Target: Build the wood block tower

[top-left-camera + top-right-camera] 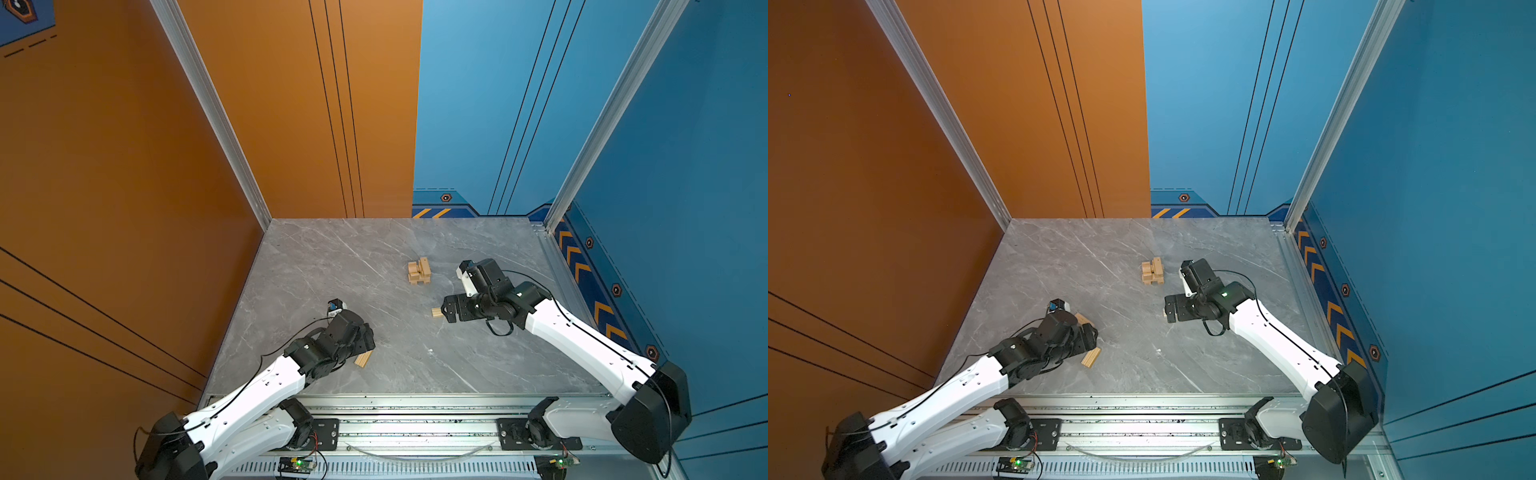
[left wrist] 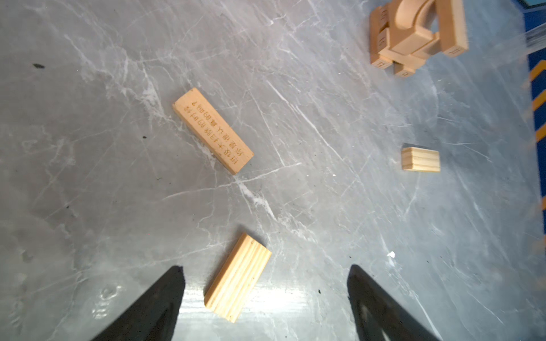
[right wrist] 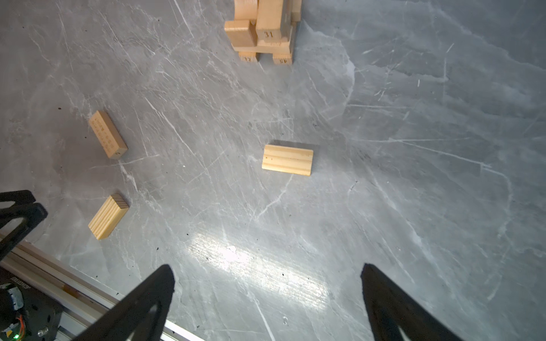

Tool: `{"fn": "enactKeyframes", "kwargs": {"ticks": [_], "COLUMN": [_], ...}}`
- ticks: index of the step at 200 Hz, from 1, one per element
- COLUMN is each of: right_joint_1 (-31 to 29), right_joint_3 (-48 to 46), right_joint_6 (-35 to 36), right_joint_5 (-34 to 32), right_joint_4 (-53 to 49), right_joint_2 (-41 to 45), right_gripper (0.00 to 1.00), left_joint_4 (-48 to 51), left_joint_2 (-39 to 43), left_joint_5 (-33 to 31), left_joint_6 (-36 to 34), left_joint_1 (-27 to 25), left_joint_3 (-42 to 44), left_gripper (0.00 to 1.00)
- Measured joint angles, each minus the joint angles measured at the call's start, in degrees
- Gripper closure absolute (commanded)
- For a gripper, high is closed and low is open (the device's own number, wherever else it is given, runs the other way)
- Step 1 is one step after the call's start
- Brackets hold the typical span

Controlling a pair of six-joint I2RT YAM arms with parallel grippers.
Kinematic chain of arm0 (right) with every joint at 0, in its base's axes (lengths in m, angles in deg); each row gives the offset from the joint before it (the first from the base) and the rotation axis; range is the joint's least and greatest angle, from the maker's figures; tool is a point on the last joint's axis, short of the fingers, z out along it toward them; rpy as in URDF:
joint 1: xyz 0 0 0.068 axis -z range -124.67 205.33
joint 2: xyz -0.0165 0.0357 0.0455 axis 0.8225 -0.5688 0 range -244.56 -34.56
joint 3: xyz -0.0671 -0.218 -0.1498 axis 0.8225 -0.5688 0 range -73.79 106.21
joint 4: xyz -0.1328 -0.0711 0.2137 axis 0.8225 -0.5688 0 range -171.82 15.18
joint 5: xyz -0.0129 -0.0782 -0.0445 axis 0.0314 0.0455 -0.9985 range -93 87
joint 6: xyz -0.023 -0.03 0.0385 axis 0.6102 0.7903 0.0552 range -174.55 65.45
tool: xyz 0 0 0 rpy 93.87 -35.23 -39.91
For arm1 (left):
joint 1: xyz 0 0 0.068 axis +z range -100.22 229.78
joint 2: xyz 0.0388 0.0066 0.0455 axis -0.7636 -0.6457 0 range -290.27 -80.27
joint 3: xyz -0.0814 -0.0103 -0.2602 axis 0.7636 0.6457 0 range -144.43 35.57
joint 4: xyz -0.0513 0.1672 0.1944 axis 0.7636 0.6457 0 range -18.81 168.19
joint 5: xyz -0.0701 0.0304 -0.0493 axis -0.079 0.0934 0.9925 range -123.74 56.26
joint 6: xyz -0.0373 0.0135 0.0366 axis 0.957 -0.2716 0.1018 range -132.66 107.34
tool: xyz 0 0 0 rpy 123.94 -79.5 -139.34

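The tower (image 1: 419, 271) (image 1: 1153, 271) is a small stack of pale wood blocks at mid-table, with an arch showing in the left wrist view (image 2: 413, 35). My left gripper (image 2: 265, 267) is open and hovers over a grooved slab (image 2: 238, 277) (image 1: 364, 358), which lies loose between its fingers, nearer one of them. An engraved bar (image 2: 212, 130) (image 3: 107, 134) lies just beyond. My right gripper (image 3: 266, 265) (image 1: 446, 311) is open and empty. A second grooved slab (image 3: 287, 159) (image 1: 436, 312) lies flat ahead of it.
An aluminium rail (image 1: 415, 405) runs along the table's front edge. An orange wall (image 1: 124, 208) closes the left side and a blue wall (image 1: 685, 208) the right. The grey marble tabletop (image 1: 332, 257) stretches behind the tower.
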Motion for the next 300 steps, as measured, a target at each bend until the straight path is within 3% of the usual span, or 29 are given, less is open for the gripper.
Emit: {"fn": "enactKeyframes", "kwargs": {"ticks": [73, 153, 223, 272, 300], "right_joint_1": [0.8, 3.2, 5.2, 5.9, 5.9], "right_joint_3": [-2.1, -3.6, -4.9, -5.7, -6.7], "right_joint_6": [-0.2, -0.2, -0.7, -1.5, -1.9], "right_joint_5": [0.1, 0.2, 1.9, 4.2, 5.0], "right_joint_4": [1.9, 3.0, 5.0, 7.0, 7.5], "right_joint_2": [1.4, 1.5, 1.7, 0.9, 0.7], "right_gripper": [0.00, 0.00, 0.00, 0.00, 0.00], "left_joint_4": [-5.0, -5.9, -5.1, -3.8, -3.5], "left_joint_2": [-15.6, -22.3, -28.0, -33.0, -35.1], "left_joint_5": [0.1, 0.8, 1.1, 1.1, 1.0], "left_joint_6": [1.4, 1.4, 1.4, 0.9, 0.5], "left_joint_1": [3.8, 10.4, 12.6, 12.7, 12.7], "left_joint_3": [-2.8, -6.6, -10.5, -13.3, -15.3], "left_gripper": [0.25, 0.23, 0.23, 0.26, 0.34]}}
